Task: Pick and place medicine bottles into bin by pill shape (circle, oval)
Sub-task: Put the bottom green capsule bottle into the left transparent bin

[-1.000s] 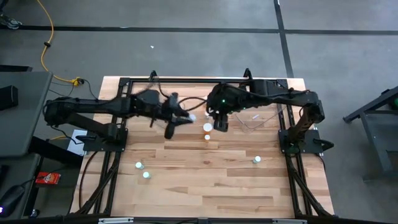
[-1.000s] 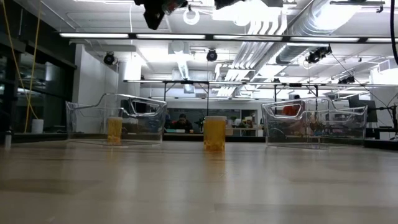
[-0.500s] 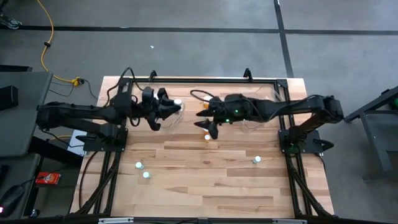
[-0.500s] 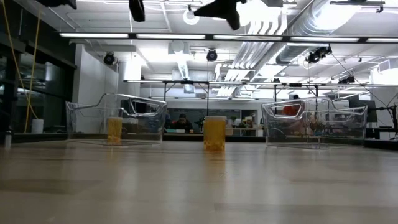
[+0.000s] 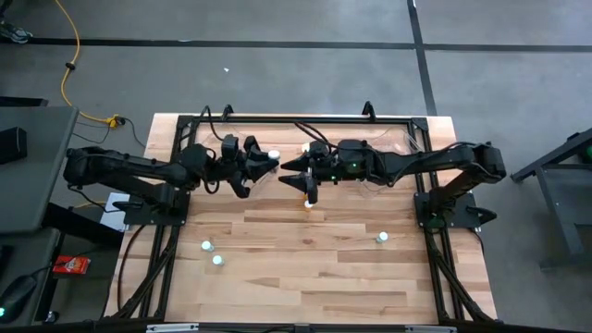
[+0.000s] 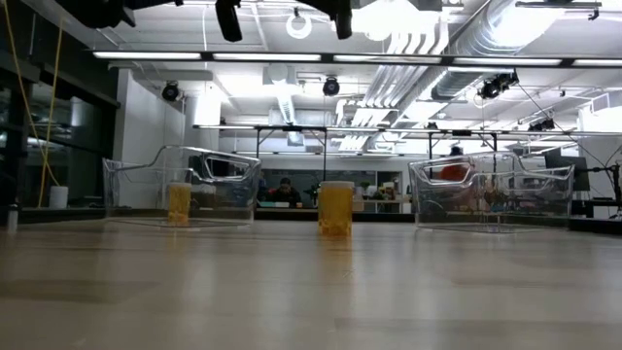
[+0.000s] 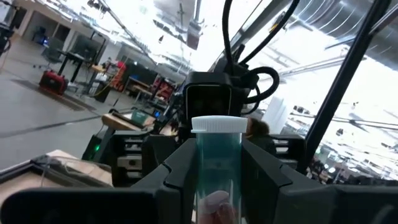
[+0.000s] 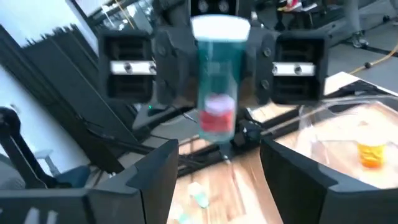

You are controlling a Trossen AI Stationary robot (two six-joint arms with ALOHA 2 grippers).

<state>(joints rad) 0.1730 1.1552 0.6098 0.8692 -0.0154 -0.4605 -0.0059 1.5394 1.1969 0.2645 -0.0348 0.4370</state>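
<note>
My left gripper (image 5: 262, 166) is shut on a pale teal bottle with a white cap (image 5: 274, 155), high above the table's far middle. The bottle (image 7: 217, 163) has a pink-red pill inside (image 8: 217, 115). My right gripper (image 5: 298, 178) is open and empty. It faces the left gripper from the right, a short gap away, with its fingers (image 8: 144, 180) on either side of the bottle in its wrist view. An orange bottle (image 5: 308, 204) stands on the table just below them and also shows in the low view (image 6: 335, 207). My left gripper pinches the teal bottle's body (image 7: 217, 180) between its two fingers (image 7: 181, 169), below the white cap (image 7: 217, 124). The fingers lie about level and point toward the table's right. The cap end stands out past the fingers. The bottle is lifted clear of the table.
Two pale bottles (image 5: 207, 246) (image 5: 217, 260) stand near the left front and one (image 5: 382, 238) at the right. A clear bin (image 6: 185, 185) holding an orange bottle (image 6: 179, 202) is at the far left. Another clear bin (image 6: 491, 192) is at the far right.
My right gripper has swung from pointing down over the orange bottle to lying level, and now faces the left gripper. My left gripper, holding the teal bottle, has drawn back toward the table's far left, then come right again toward the right gripper.
</note>
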